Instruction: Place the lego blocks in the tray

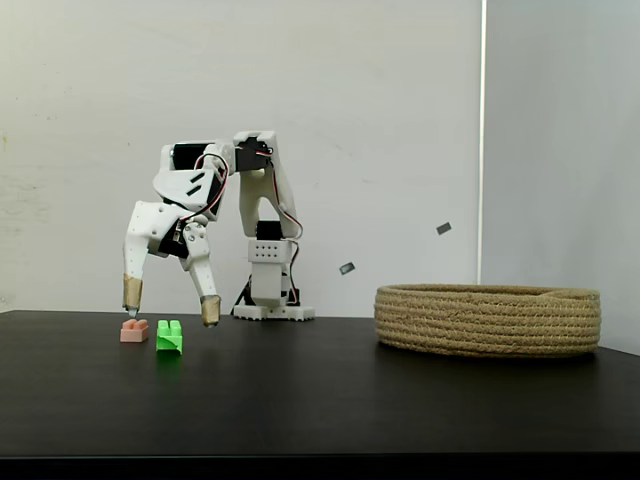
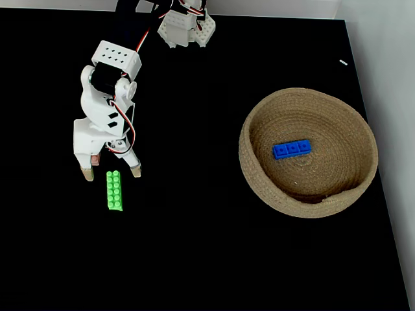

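My gripper [image 1: 171, 303] [image 2: 111, 172] is open and hangs low over the left part of the black table, its tan fingertips spread wide. The pale pink lego block [image 1: 134, 331] sits right under the left fingertip in the side fixed view. From above it is almost hidden beneath the gripper. The long green lego block [image 1: 169, 337] [image 2: 114, 190] lies flat, its far end between the fingertips. The blue lego block [image 2: 292, 149] lies inside the tray [image 1: 488, 320] [image 2: 353, 188], a round coiled rope basket on the right, far from the gripper.
The arm's white base [image 1: 272, 300] [image 2: 187, 29] stands at the back of the table. The table's right edge [image 2: 379, 188] runs close behind the tray, beside a pale wall. Bare black tabletop separates the gripper from the tray.
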You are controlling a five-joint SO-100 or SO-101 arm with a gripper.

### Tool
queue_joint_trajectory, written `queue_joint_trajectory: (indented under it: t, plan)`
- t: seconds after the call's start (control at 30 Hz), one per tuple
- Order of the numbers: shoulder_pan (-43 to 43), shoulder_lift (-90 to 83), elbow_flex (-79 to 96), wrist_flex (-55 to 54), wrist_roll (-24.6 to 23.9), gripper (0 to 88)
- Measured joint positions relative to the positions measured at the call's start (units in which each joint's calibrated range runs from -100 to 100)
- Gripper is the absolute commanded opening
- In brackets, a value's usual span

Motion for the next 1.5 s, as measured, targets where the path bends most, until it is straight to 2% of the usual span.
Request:
queue_joint_trajectory:
  t: [0.6, 0.93, 1.2, 1.4, 1.5]
  plan:
    - [-2.9, 5.3, -3.0, -2.2, -1.2, 29.1]
    - [-2.4, 6.8, -4.0, -4.3, -1.2, 23.4]
    - [-0.9, 7.7, -4.1, -4.5, -2.7, 14.4]
    - [-0.9, 7.9, -4.0, -5.0, -4.6, 0.2]
    - [-0.9, 8.3, -3.6, -5.9, -5.4, 0.0]
